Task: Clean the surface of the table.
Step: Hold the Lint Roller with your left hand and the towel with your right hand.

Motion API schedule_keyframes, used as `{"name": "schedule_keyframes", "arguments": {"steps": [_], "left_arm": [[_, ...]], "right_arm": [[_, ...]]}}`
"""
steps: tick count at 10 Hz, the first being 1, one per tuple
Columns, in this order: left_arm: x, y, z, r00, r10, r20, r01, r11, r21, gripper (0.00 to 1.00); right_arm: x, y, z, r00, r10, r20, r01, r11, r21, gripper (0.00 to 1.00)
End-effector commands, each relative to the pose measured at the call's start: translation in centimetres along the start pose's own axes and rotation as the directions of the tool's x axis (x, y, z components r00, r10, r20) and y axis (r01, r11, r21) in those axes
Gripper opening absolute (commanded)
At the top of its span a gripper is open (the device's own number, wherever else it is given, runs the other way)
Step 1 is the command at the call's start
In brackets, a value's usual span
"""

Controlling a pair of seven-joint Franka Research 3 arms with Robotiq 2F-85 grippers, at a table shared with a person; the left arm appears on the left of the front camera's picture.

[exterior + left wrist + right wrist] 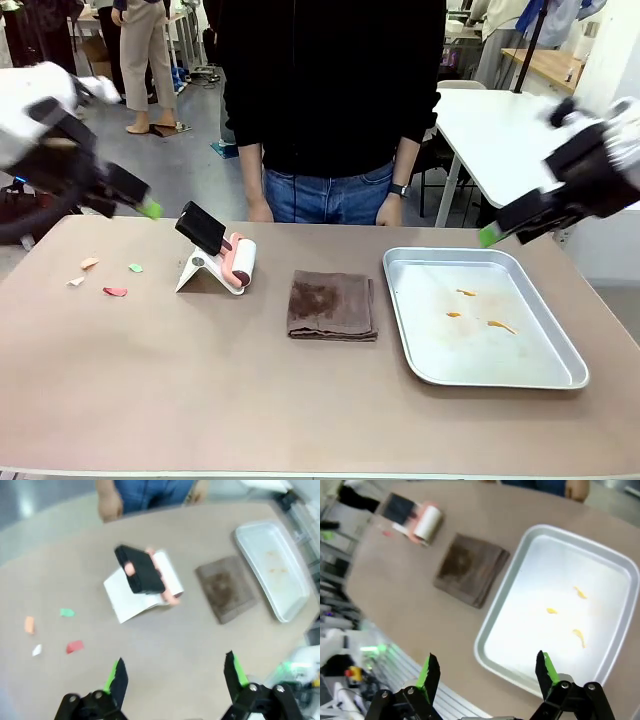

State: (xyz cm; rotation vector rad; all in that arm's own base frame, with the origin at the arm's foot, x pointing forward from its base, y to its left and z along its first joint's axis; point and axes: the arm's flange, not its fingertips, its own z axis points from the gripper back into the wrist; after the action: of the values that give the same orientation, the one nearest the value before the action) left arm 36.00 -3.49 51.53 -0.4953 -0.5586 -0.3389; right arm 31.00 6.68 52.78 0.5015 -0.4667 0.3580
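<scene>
The left hand (174,669) and the right hand (487,666) both hang spread above the far corners of the bench (200,400), which stretches between robot and person. A folded brown cloth (332,306) lies mid-bench beside a metal tray (520,355) toward the right edge. Small scraps (115,291), perhaps paper, dot the left edge.

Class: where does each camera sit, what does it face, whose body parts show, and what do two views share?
Front view: fixed on robot's side, facing across the matte taupe table at a person in black; open left gripper and right gripper show.
Left wrist view: on the left wrist, looking down at the pink lint roller; own fingers show.
Right wrist view: on the right wrist, above the shiny metal tray; own fingers show.
Wrist views share the folded brown cloth.
</scene>
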Motion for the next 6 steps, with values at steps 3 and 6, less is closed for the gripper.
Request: {"name": "schedule_keyframes", "arguments": {"steps": [3, 6], "left_arm": [[-2.2, 11.3, 5.2, 0.979, 0.203, 0.003, -0.183, 0.889, -0.419, 1.00], [-6.2, 17.0, 7.3, 0.955, 0.293, 0.050, -0.232, 0.839, -0.492, 1.00]], "right_arm": [[-9.4, -10.3, 9.9, 0.945, -0.235, 0.226, 0.138, 0.917, 0.374, 1.00], [-12.2, -17.4, 12.4, 0.863, -0.421, 0.278, 0.237, 0.825, 0.513, 1.00]]}}
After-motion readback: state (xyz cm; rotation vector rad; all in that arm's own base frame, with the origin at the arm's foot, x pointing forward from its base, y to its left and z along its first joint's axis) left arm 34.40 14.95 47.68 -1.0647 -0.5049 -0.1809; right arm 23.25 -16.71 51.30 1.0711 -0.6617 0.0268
